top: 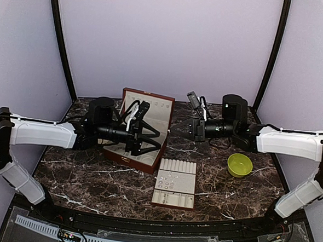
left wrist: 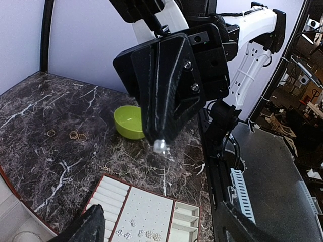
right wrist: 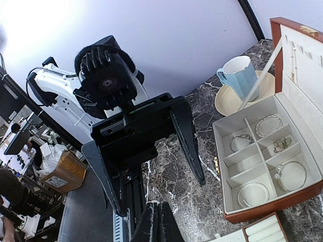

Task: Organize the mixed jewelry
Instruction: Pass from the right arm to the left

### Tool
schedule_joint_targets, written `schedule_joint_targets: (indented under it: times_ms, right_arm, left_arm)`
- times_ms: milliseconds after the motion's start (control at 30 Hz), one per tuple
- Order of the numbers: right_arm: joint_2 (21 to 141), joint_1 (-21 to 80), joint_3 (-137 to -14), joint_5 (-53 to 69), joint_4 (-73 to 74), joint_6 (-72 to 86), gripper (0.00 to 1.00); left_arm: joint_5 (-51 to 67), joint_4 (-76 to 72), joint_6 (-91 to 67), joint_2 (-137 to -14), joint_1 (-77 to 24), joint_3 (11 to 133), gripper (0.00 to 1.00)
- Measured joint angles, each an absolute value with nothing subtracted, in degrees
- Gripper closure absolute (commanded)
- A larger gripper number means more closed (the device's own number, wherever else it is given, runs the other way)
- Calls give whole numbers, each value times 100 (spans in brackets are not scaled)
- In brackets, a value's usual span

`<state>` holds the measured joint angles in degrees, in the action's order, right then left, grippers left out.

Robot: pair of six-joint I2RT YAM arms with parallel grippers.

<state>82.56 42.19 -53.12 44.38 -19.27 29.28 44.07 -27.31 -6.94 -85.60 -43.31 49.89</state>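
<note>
My right gripper [top: 173, 129] is shut, and in the left wrist view it [left wrist: 160, 141] pinches a tiny silvery stud [left wrist: 161, 146] at its tip. My left gripper [top: 156, 138] faces it tip to tip, jaws wide open and holding nothing, above the table between box and tray. Other pieces of the mixed jewelry lie about. Several studs [left wrist: 136, 234] sit on the cream tray [left wrist: 151, 201]. Thin hoop bracelets [right wrist: 290, 175] and chains [right wrist: 241, 141] rest in the compartments of the open reddish-brown box [right wrist: 272, 212]. Three small rings [left wrist: 73, 135] lie on the marble.
A lime-green bowl [top: 239, 165] stands right of the tray [top: 173, 201]. A pale blue mug [right wrist: 241, 75] on a saucer [right wrist: 224, 103] stands left of the box, whose raised lid [top: 151, 106] is at the back.
</note>
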Motion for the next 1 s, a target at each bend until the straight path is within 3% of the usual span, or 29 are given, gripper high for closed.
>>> schedule_joint_targets:
  times_ms: [167,833,1000]
  right_arm:
    - [8423,4296,-5393,4565,-1966,2932,100]
    - [8720,4506,-5673,4689,-1935,2904,100]
    - [8809,4539,-5680,4694,-1920,2897,100]
  left_arm:
    - [4462,-2790,-792,-8562,-4331,4991,34]
    - [4547,-2869,-996,-8667,-4338,5133,51]
    - [4560,-2869,-1017,-8667,-4338,5140,59]
